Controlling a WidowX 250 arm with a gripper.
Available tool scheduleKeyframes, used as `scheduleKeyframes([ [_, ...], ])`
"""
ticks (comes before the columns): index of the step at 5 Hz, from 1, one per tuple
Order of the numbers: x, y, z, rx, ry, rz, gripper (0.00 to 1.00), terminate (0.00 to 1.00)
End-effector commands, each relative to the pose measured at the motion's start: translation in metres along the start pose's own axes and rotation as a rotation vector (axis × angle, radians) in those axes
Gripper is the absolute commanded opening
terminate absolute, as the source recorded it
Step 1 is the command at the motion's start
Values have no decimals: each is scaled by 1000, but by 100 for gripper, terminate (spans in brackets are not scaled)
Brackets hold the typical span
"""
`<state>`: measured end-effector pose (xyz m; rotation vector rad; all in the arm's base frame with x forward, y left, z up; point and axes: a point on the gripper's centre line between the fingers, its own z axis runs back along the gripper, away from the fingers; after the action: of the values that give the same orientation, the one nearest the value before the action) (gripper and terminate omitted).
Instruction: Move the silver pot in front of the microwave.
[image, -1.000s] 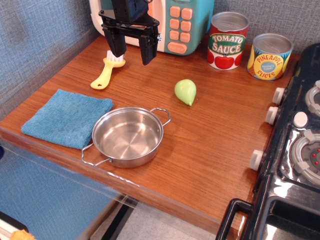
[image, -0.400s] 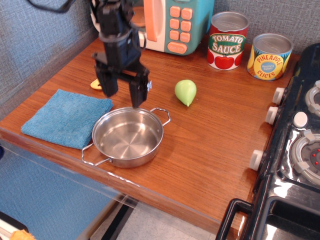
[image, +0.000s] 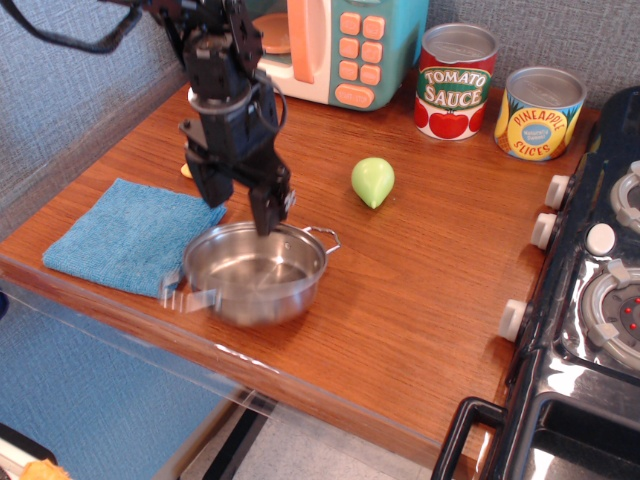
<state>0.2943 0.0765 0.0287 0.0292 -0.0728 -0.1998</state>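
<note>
Gripper (image: 242, 214) sits low over my shallow shiny steel pot (image: 248, 276), jaws spread apart across its far rim, one finger (image: 265, 210) dipping inside the bowl. I see the pot blurred, near the front edge of the brown wooden surface (image: 420, 290), just beside the folded blue cloth (image: 125, 235). It lies well apart from the white-and-teal toy microwave (image: 330, 45) at the back. A pale green pear-shaped toy (image: 372, 182) rests to the pot's right.
</note>
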Motion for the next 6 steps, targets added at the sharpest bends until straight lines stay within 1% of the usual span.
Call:
scheduleKeyframes([
  [1,5,5,11,15,-40,0,100,0],
  [2,5,7,10,18,-35,6,100,0],
  [3,5,8,3,31,-21,19,0,0],
  [5,6,6,-5,64,-13,14,0,0],
  [6,6,2,1,46,-27,8,0,0],
])
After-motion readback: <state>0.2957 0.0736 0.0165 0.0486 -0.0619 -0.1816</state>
